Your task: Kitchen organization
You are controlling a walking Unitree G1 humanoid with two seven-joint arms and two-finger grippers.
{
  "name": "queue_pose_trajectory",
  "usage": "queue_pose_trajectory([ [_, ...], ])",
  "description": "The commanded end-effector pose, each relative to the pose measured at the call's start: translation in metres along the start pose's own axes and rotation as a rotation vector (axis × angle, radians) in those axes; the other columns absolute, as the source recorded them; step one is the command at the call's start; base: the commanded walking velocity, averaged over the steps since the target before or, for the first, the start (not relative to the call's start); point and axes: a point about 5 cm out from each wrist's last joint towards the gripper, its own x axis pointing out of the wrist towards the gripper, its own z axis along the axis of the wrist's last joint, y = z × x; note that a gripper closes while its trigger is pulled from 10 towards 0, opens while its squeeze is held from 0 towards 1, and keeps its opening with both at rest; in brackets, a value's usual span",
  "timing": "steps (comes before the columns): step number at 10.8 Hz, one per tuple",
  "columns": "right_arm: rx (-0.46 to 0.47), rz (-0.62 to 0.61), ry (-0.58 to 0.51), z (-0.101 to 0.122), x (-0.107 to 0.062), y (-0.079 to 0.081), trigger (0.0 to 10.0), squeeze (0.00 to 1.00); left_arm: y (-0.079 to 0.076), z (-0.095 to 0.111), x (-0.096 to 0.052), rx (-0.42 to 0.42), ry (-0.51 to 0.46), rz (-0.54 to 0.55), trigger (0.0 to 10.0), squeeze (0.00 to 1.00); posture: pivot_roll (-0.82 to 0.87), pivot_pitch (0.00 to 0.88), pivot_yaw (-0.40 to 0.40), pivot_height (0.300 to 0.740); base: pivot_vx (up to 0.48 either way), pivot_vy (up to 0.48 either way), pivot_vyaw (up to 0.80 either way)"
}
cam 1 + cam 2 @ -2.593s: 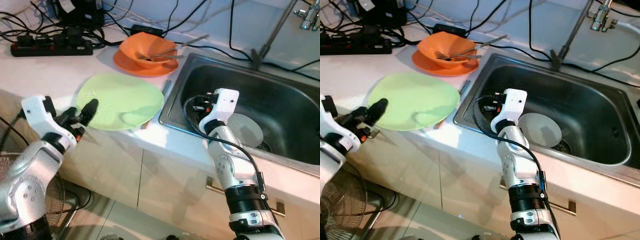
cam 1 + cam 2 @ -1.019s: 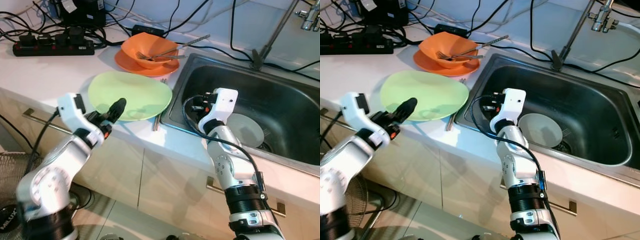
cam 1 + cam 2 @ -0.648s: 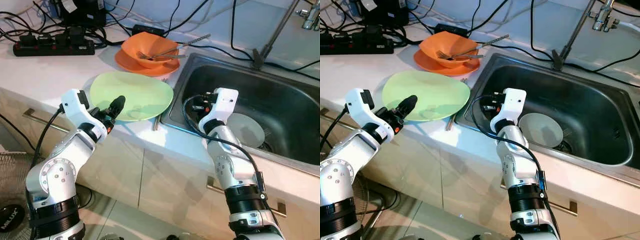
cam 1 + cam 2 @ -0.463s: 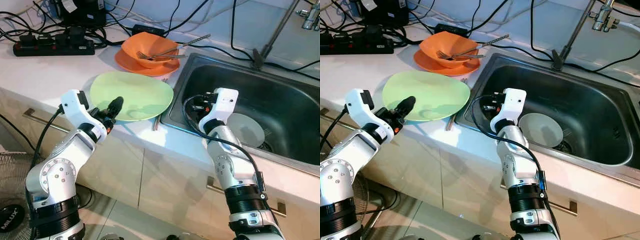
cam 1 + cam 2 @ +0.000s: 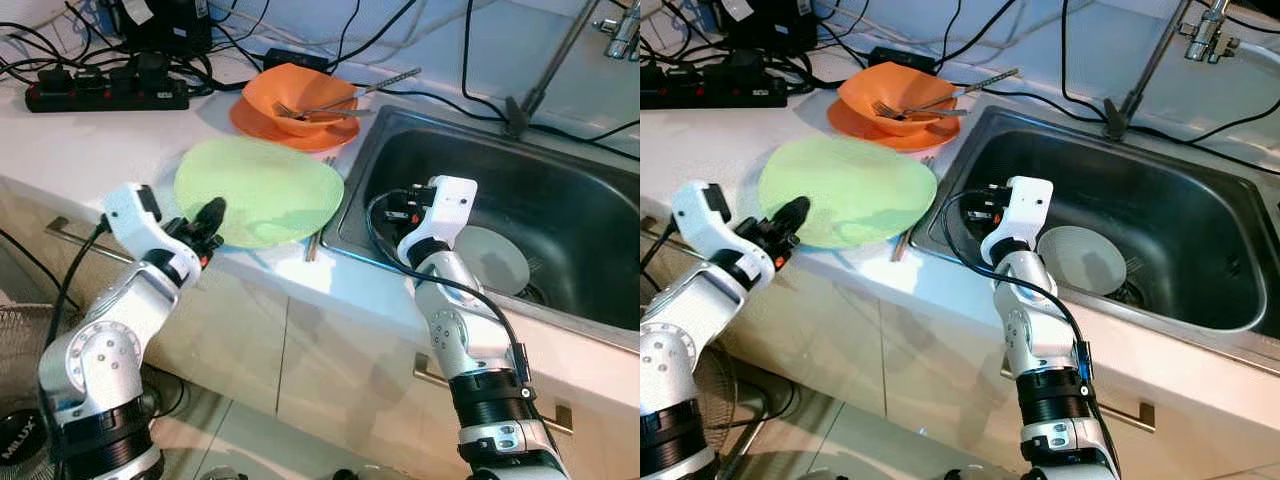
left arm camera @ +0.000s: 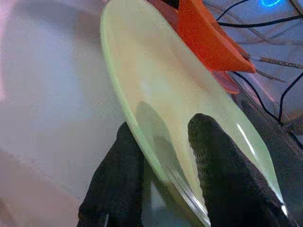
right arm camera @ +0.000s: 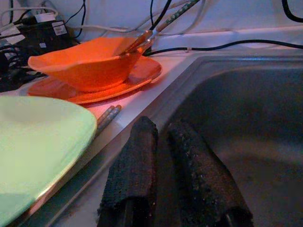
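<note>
Left wrist view: left claw (image 6: 163, 156) clamped on the near rim of the round light-green plate (image 6: 189, 123), tilted off the white tabletop (image 5: 110, 140).

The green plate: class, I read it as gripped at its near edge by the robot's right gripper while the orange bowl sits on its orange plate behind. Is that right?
Not quite. The left gripper holds the green plate at its near edge, one finger on each side of the rim, as the left wrist view shows. The right gripper is at the sink. The orange bowl does sit on its orange plate.
</note>
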Motion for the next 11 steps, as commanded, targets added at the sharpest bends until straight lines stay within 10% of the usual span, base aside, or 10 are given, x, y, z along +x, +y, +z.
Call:
queue_pose_trajectory([
  [1, 0.001, -0.021, 0.004, 0.001, 0.0, -0.006, 10.0, 0.0, -0.006, 0.001, -0.004, 0.002, -0.008, -0.015, 0.0, 0.0, -0.02, 0.066, -0.099, 0.74, 0.0, 0.0, 0.0],
  [11, -0.006, -0.043, -0.001, 0.004, 0.002, -0.011, 10.0, 0.0, -0.035, 0.03, -0.016, -0.15, -0.24, -0.239, 0.0, 0.0, -0.02, 0.062, -0.113, 0.74, 0.0, 0.0, 0.0],
])
